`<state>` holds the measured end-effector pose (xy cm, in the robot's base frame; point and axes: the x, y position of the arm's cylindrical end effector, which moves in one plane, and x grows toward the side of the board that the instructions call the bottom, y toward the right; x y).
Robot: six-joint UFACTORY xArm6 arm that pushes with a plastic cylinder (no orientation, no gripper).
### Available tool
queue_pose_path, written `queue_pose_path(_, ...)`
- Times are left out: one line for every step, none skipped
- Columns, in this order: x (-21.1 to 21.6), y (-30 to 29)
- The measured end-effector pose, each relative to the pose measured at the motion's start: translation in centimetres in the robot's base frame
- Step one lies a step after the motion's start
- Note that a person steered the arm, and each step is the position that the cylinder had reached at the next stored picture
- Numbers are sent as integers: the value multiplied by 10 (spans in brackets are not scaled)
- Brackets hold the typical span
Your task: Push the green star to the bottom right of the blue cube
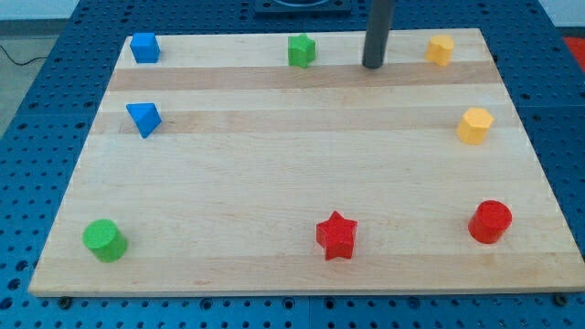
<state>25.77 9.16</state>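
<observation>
My tip [373,66] rests on the counter [292,164] near the view's top, just right of the green star [301,50]. The blue cube [144,47] sits well apart, top left. No claw shows.

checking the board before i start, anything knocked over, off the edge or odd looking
Nothing stands out. All eight blocks sit flat on the wooden board, spaced around its edges, none touching or hanging off. My tip rests near the view's top, to the right of the green star, not touching it.
</observation>
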Motion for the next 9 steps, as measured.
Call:
queue_pose_path(-19,-63)
queue_pose_path(-31,-138)
queue_pose_path(-31,-213)
queue_pose_path(-31,-248)
queue_pose_path(-27,-205)
queue_pose_path(-4,-191)
queue_pose_path(12,-234)
queue_pose_path(6,-302)
queue_pose_path(4,-338)
